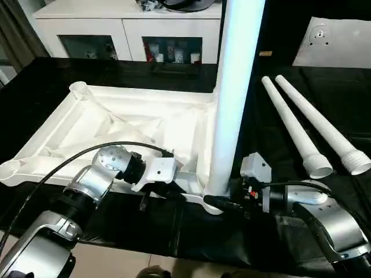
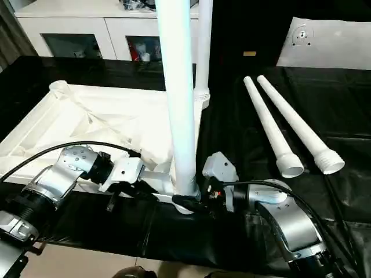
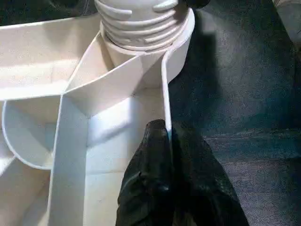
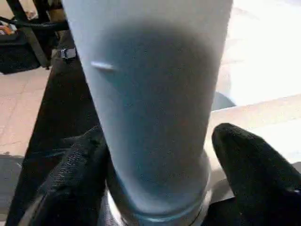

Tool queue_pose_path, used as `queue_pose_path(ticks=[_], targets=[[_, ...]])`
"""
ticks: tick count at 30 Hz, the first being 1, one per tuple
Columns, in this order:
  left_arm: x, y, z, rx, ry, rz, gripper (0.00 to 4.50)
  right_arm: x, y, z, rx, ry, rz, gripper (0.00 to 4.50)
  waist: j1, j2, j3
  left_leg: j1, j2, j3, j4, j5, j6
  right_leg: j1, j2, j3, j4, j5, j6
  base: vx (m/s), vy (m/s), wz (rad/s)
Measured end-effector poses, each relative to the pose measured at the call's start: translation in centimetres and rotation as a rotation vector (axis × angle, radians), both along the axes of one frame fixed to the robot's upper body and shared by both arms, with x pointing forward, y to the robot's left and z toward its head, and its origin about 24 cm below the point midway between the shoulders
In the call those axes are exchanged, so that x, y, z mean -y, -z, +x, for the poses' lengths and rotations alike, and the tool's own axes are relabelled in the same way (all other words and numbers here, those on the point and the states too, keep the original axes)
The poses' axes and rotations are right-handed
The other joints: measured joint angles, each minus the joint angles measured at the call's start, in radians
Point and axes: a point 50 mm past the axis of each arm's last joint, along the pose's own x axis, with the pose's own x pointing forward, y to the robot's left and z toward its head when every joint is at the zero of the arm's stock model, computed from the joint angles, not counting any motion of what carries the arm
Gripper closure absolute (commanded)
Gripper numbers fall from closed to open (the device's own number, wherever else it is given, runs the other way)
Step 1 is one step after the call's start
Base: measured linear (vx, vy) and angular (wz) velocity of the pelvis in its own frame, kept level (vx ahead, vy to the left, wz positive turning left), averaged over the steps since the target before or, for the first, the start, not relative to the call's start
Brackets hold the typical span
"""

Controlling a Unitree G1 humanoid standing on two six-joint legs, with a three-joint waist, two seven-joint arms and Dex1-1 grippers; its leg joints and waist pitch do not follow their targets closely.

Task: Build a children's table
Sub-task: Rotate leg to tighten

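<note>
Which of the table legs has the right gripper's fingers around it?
The near upright leg, standing in the tabletop's near right corner socket, with the right gripper around its base. Two spare legs lie flat.

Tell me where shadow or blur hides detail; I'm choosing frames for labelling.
Right wrist view: the upright white tapered tube leg is close, soft and grey with shadow. Left wrist view: black end effector fingers blur together. Left eye view: white ribbed plastic tabletop bright, its ribs faint.

Smooth white plastic tabletop point(image 1: 133, 124) on matt black cloth point(image 1: 324, 104).
</note>
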Motion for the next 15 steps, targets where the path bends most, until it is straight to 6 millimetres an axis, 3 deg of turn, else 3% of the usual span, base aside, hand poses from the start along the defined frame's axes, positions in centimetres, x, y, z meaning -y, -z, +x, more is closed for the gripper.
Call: queue_pose_path(ticks=[9,15], targets=[[-0.07,0.07,-0.05,-0.009,0.006,0.003,4.50,-0.15,0.17,-0.25,-0.035,-0.022,0.014,1.79,0.000,0.000,0.000,0.000,0.000,0.000,0.004,0.000,0.000,0.000,0.000,0.000,0.004,0.000,0.000,0.000,0.000,0.00],[-0.05,0.21,0.01,-0.048,-0.037,-0.015,4.50,-0.47,0.36,-0.69,-0.051,0.028,0.038,1.85,-0.001,0.000,0.000,0.001,0.001,0.000,0.004,0.000,-0.001,0.001,0.000,0.001,0.004,0.000,0.000,0.000,0.000,0.00]])
